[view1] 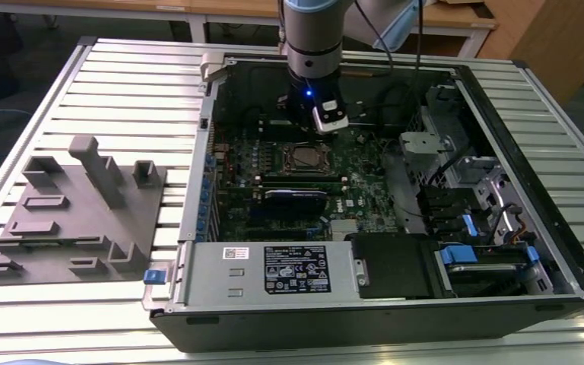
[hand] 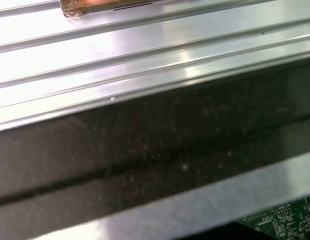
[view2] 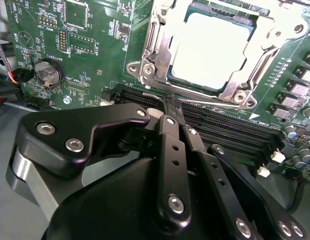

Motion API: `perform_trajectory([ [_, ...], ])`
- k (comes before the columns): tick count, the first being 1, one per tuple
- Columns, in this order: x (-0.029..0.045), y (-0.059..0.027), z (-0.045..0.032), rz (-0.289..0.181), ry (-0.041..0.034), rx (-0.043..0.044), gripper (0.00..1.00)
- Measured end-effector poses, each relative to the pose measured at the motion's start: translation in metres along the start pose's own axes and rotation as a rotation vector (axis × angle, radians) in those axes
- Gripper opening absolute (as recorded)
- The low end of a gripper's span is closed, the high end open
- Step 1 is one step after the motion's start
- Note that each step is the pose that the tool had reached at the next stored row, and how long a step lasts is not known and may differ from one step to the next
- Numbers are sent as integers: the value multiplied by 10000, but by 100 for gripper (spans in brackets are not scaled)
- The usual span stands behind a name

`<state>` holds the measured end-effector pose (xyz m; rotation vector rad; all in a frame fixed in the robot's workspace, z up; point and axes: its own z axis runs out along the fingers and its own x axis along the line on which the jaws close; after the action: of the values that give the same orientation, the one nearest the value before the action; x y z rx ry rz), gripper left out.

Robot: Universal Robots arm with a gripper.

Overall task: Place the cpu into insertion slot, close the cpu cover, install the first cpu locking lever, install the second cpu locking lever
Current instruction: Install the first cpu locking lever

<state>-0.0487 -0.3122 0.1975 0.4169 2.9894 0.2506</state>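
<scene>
The cpu lies flat in the insertion slot on the green motherboard, its silvery top showing through the window of the cpu cover. The silver cover frame lies down over the chip. My gripper hangs just off the socket's edge, over the black memory slots. Its black fingers meet at the tips with nothing between them. In the exterior view the gripper stands above the board on the far side of the socket. I cannot tell how the locking levers stand.
The open computer case lies on a slatted aluminium table. A grey fixture block sits at the exterior view's left. A power supply and drive bays with blue tabs line the case. A coin battery sits on the board.
</scene>
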Motion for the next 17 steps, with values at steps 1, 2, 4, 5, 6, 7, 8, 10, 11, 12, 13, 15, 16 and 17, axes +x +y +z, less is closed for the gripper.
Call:
perform_trajectory([
  [1,4,-1,1,-5,-16,-5,11],
  [2,8,-2,2,-10,-32,-10,11],
  [4,11,-3,4,-17,-50,-16,11],
  [5,11,-4,5,-20,-53,-17,11],
  [6,12,-4,6,-23,-58,-19,11],
  [7,12,-4,6,-26,-62,-20,11],
  [8,12,-5,7,-29,-64,-21,11],
  [10,12,-4,7,-30,-64,-22,11],
  [11,12,-5,8,-30,-65,-23,11],
  [12,12,-6,9,-30,-65,-23,11],
  [13,13,-7,10,-28,-66,-25,11],
  [15,11,-9,11,-30,-65,-22,11],
  [16,11,-9,11,-31,-65,-19,11],
  [17,11,-10,11,-31,-65,-15,11],
])
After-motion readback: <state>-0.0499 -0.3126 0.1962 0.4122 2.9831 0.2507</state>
